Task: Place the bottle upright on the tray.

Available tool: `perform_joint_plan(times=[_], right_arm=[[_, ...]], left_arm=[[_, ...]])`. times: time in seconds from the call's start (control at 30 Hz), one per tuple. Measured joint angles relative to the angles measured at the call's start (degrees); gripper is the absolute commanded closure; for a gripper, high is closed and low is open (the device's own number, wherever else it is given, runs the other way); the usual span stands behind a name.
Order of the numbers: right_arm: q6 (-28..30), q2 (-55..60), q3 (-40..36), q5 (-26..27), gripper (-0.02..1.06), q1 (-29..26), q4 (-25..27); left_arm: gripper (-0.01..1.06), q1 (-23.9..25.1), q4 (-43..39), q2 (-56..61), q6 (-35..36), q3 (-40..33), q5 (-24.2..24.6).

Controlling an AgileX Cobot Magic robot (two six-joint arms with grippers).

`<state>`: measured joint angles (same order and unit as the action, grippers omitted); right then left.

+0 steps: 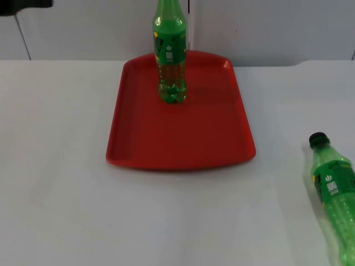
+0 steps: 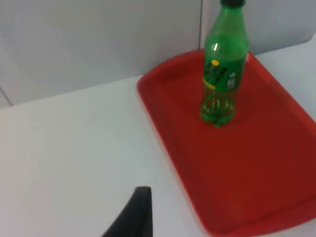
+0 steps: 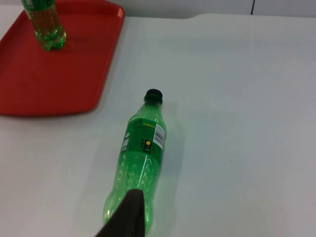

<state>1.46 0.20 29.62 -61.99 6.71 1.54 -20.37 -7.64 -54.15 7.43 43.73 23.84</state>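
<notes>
Standing upright at the far end of the red tray (image 1: 138, 149) is one green bottle (image 1: 170, 52), its lobed base planted on the flat floor of the tray and its label facing the camera; a second green bottle (image 1: 334, 191) lies on its side on the white tabletop (image 1: 55, 166), well right of the tray, black cap pointing toward the far side. The lying one looks like the step in hand. Seen from the right wrist, the right end effector (image 3: 126, 217) hangs over that bottle's base end, though whether its fingers are spread or closed cannot be told; the same holds for the left end effector (image 2: 133, 217), which waits over the bare tabletop left of the tray. A good pickup would probably grip the ribbed, round body near the label, where the thin clear plastic is stiffest, then tip it cap-up and set it on open tray floor clear of the standing bottle. Smooth curved walls may roll or slip under a light squeeze. A raised rim with rounded corners edges the glossy tray.
</notes>
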Motion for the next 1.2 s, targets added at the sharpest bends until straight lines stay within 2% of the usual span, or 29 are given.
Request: perform_joint_plan(times=[0.57,0.9,1.07,1.2], right_arm=[[0.0,0.0,0.0,0.0,0.00,0.0,0.0],[0.0,0.0,0.0,0.0,0.00,0.0,0.0],[0.0,0.0,0.0,0.0,0.00,0.0,0.0],[0.0,0.0,0.0,0.0,0.00,0.0,0.0]], left_arm=[[0.00,0.0,0.0,24.6,-5.2,0.0,23.9],[0.00,0.0,3.6,37.3,-7.0,0.0,31.9],[0.00,0.0,3.8,42.8,-7.4,0.0,34.6],[0.00,0.0,3.8,47.0,-7.4,-1.3,34.9]])
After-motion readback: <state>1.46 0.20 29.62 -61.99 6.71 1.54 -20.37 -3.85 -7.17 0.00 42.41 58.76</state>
